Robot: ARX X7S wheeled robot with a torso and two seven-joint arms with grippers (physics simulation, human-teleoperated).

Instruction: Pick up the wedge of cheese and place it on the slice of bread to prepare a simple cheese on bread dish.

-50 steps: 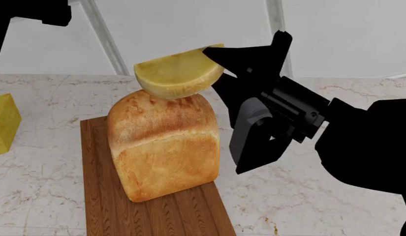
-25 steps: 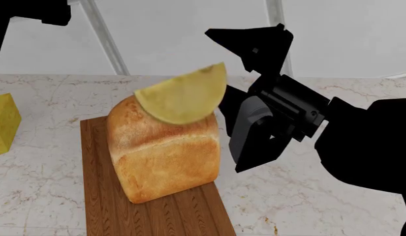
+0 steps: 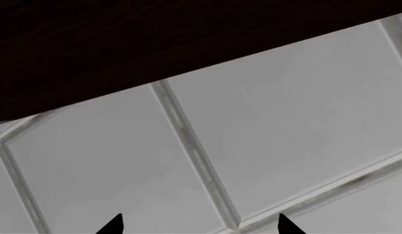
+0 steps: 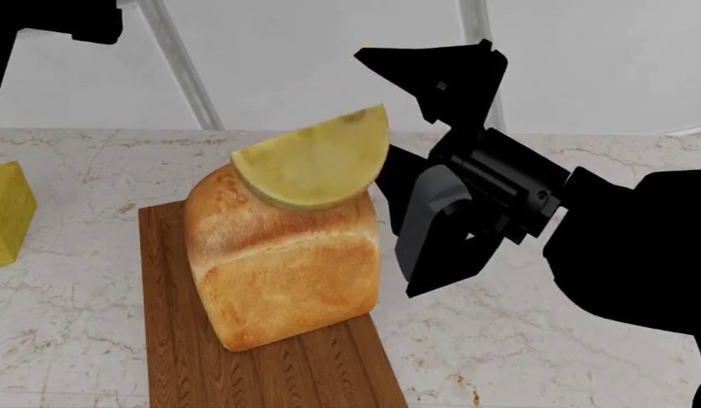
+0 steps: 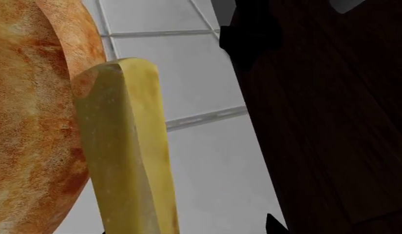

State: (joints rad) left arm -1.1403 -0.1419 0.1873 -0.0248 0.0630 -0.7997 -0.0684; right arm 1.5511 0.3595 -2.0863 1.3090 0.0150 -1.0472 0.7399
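The pale yellow wedge of cheese [image 4: 316,161] rests tilted on the domed top of the golden-brown bread loaf [image 4: 282,263], flat cut side up and to the right. My right gripper [image 4: 387,174] is open just right of the cheese, one finger above it and one beside the loaf. In the right wrist view the cheese [image 5: 123,156] stands on edge against the loaf [image 5: 31,122], inside the open right gripper [image 5: 187,229]. My left gripper [image 3: 199,225] is open and empty, raised and facing the tiled wall.
The loaf stands on a ribbed wooden cutting board [image 4: 259,365] on the marble counter [image 4: 532,357]. A brighter yellow blocky cheese chunk [image 4: 8,212] sits at the far left. The tiled wall [image 4: 305,51] is behind. My left arm [image 4: 55,21] is at the top left.
My right gripper has opened and its upper finger has lifted off the cheese. The cheese has tipped down and now leans on the top of the loaf.
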